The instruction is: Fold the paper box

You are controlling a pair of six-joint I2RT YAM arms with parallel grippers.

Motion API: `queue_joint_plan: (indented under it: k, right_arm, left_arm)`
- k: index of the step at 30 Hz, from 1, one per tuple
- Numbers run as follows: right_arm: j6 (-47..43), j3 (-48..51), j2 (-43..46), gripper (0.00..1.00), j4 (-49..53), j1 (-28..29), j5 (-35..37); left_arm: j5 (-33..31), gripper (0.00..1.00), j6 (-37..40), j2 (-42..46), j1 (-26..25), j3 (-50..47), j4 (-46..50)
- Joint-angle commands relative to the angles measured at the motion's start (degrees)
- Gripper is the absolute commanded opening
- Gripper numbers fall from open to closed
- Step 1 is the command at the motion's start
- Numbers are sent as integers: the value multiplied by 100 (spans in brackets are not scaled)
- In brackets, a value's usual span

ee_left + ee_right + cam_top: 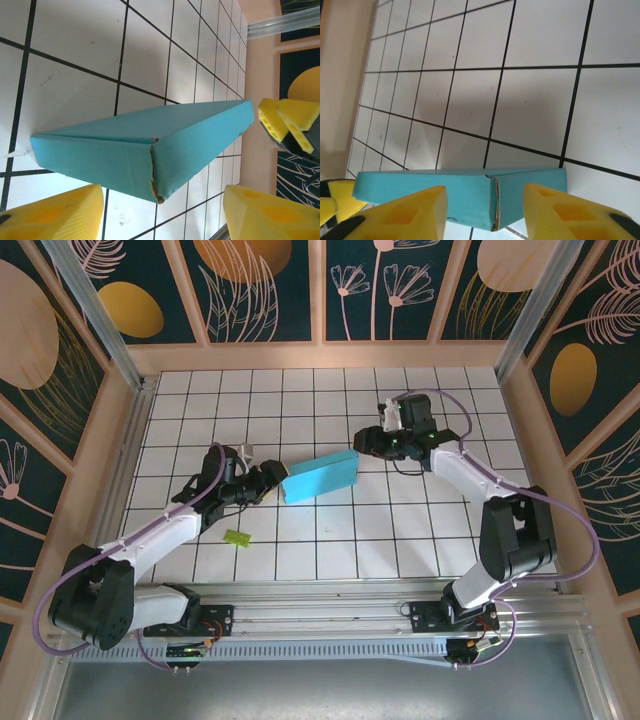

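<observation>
Paper box (320, 477) is held above mid-tabletop (420, 530), well clear of every edge — a flat turquoise slab, slanted across the tiles, one corner seam frayed. Left fingers (55, 215) are spread wide at its left end and right fingers (400, 215) parted at its right corner — both holding it up. Open tiles all round; a green scrap (237, 536) lies near the left arm.

Free tiles far & near side; mid-table, paper box (320, 478) betw. left gripper (272, 479) & right gripper (362, 443); green scrap (237, 536) near-left.

High rear overview, wrist cameras close on the paper box (125, 160) (opposite ends)
</observation>
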State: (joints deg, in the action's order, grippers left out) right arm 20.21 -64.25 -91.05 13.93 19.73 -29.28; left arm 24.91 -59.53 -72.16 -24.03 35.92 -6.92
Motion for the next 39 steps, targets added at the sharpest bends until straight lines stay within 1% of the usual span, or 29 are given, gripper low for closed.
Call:
queue_joint_plan:
  k: [1, 3, 5, 7, 9, 10, 13, 15, 17, 18, 19, 21, 23, 25, 27, 29, 32, 36, 39]
  right_arm:
    - [-17, 126, -133, 38, -147, 126, -175]
    - [9, 247, -149, 31, -232, 150, -100]
    - [-61, 312, -150, 26, -122, 195, 139]
    - [-162, 420, -58, 23, 0, 280, 368]
    - [-172, 671, 151, 22, -15, 338, 472]
    - [-121, 867, 319, 22, -51, 370, 488]
    - [121, 1550, 917, 22, -105, 460, 610]
    - [303, 2056, 1348, 24, -116, 559, 612]
    - [428, 2459, 1862, 31, 57, 652, 699]
    - [448, 2554, 2073, 34, 171, 664, 727]
    - [485, 2629, 2301, 37, 279, 667, 737]
    - [609, 2729, 2660, 43, 362, 641, 682]
    - [764, 2786, 2841, 47, 356, 539, 565]
    - [856, 2799, 2821, 49, 262, 378, 494]
    - [887, 2788, 2604, 53, 118, 266, 534]
    - [864, 2722, 2288, 57, -89, 218, 449]
    - [916, 2654, 1897, 61, -367, 220, 359]
    - [1108, 2699, 1569, 62, -841, 245, 359]
    - [1245, 2698, 1304, 60, -1165, 334, 399]
  left_arm:
    - [90, 61, -384, -153, -70, -107, -291]
    - [85, 55, -385, -233, -101, -88, -293]
    - [83, 45, -394, -264, -124, -95, -301]
    - [109, 34, -419, -255, -149, -101, -280]
    - [109, 27, -420, -206, -201, -126, -204]
    - [101, 25, -411, -160, -243, -130, -135]
    - [-5, 24, -413, -4, -541, -261, 144]
    - [-64, 25, -516, 122, -820, -455, 278]
    - [-121, 32, -623, 315, -1032, -659, 402]
    - [-142, 38, -647, 426, -1066, -730, 454]
    - [-161, 46, -643, 583, -1085, -791, 489]
    - [-131, 60, -462, 845, -1079, -829, 487]
    - [-168, 67, -71, 956, -1078, -665, 726]
    - [-381, 69, 210, 911, -1078, -422, 1035]
    - [-616, 70, 378, 754, -1077, -241, 1151]
    - [-925, 71, 568, 478, -1077, -41, 1308]
    - [-1317, 72, 864, 58, -1077, 219, 1571]
    - [-1754, 72, 1153, -290, -1071, 331, 1422]
    - [-2010, 72, 1387, -658, -1077, 524, 1422]
